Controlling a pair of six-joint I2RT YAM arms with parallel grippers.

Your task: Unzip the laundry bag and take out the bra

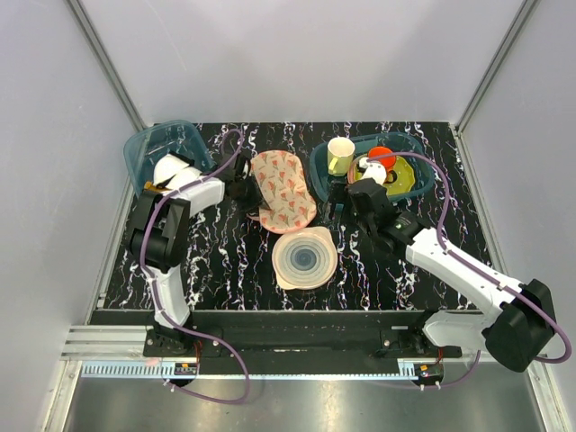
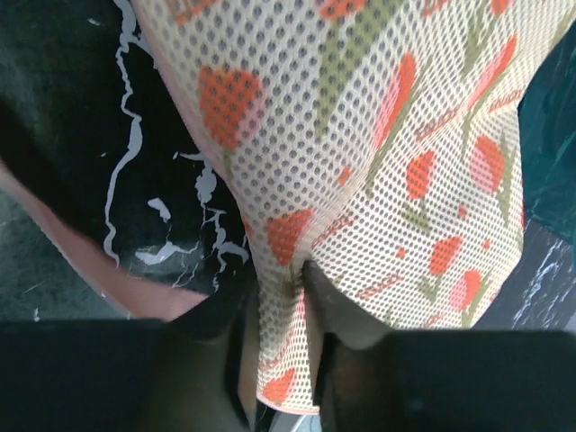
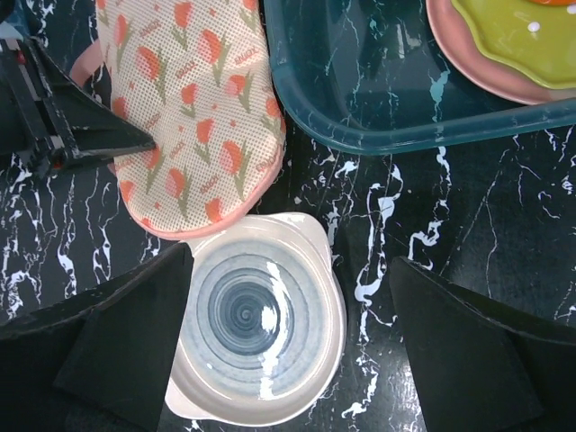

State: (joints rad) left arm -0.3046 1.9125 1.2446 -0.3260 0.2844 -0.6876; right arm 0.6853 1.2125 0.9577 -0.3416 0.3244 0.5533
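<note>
The laundry bag (image 1: 283,189) lies on the black marbled table, a beige mesh pouch with red and green tulip prints and pink trim. It fills the left wrist view (image 2: 378,162) and shows at the upper left of the right wrist view (image 3: 189,117). My left gripper (image 1: 245,187) is at the bag's left edge, and its jaws (image 2: 283,301) are shut, pinching a fold of the mesh. My right gripper (image 1: 342,211) is open and empty, hovering (image 3: 290,261) near the front left edge of the right teal bin, right of the bag. The bra is hidden. I cannot see the zip.
A pale plate with blue rings (image 1: 304,258) sits just in front of the bag, touching its edge. A teal bin (image 1: 409,193) at the back right holds a cup, a yellow dish and other items. Another teal bin (image 1: 148,144) at the back left holds white pieces.
</note>
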